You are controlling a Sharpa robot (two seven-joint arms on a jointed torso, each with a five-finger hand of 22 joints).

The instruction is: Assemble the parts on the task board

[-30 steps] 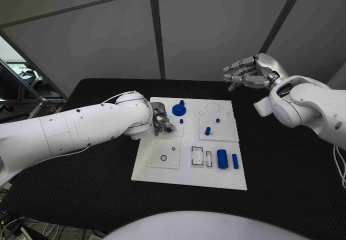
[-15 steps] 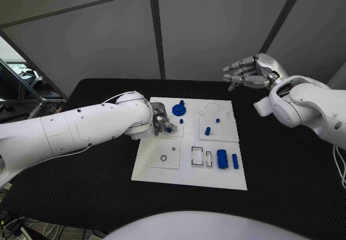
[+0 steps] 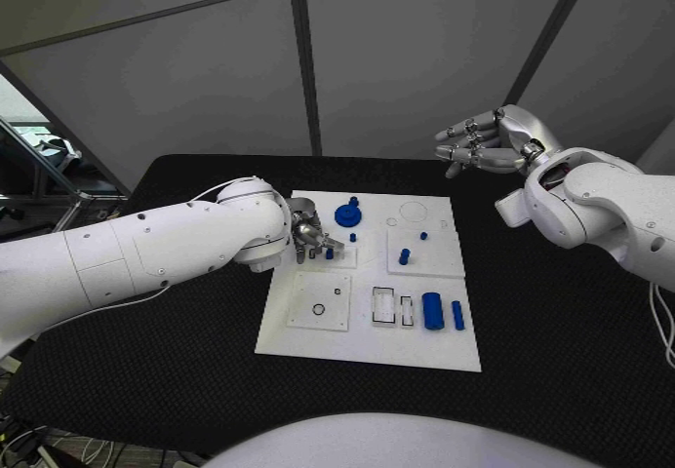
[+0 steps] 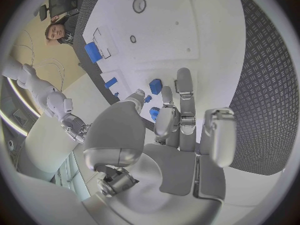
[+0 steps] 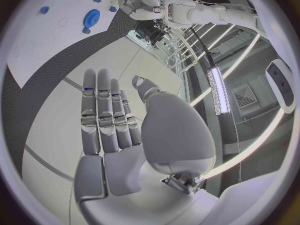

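Head view: left hand (image 3: 309,237) over small blue part (image 3: 328,253); right hand (image 3: 486,141) raised.

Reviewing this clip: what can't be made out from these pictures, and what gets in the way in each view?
- Head view: whether the left hand grips the small blue part at its fingertips; the fingers cover the contact.
- Left wrist view: no such doubt; that part shows plainly beyond the fingertips.
- Head view: the shapes of the smallest blue parts on the task board; too small.
- Right wrist view: the board is cut off by the circle's rim.
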